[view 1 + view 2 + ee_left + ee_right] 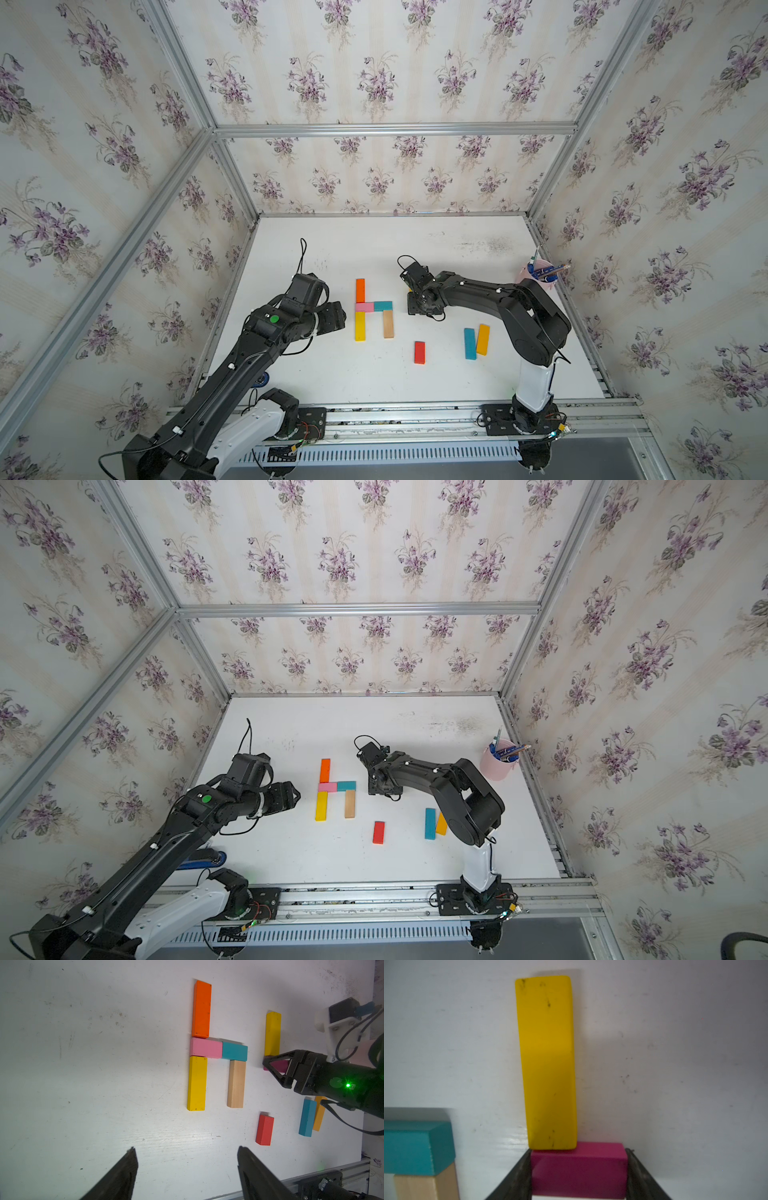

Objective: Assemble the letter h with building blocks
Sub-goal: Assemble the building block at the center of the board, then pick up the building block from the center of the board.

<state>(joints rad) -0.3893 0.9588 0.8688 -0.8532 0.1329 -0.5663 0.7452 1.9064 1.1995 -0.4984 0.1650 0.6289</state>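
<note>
Five building blocks lie joined on the white table: orange (360,290), pink (365,307), teal (382,306), yellow (360,326) and tan (388,324). Right of them, my right gripper (579,1151) is part open around a short magenta block (579,1169), with a finger on each end. The end of a second yellow block (547,1059) touches the magenta one's long side. My left gripper (187,1148) hangs open left of the joined blocks, nothing between its fingers. Both top views hide the magenta block under the right wrist.
Loose red (419,352), blue (470,343) and amber (483,339) blocks lie towards the front right, near the right arm's elbow. A pale pink cup with pens (498,760) stands by the right wall. Metal rails border the table.
</note>
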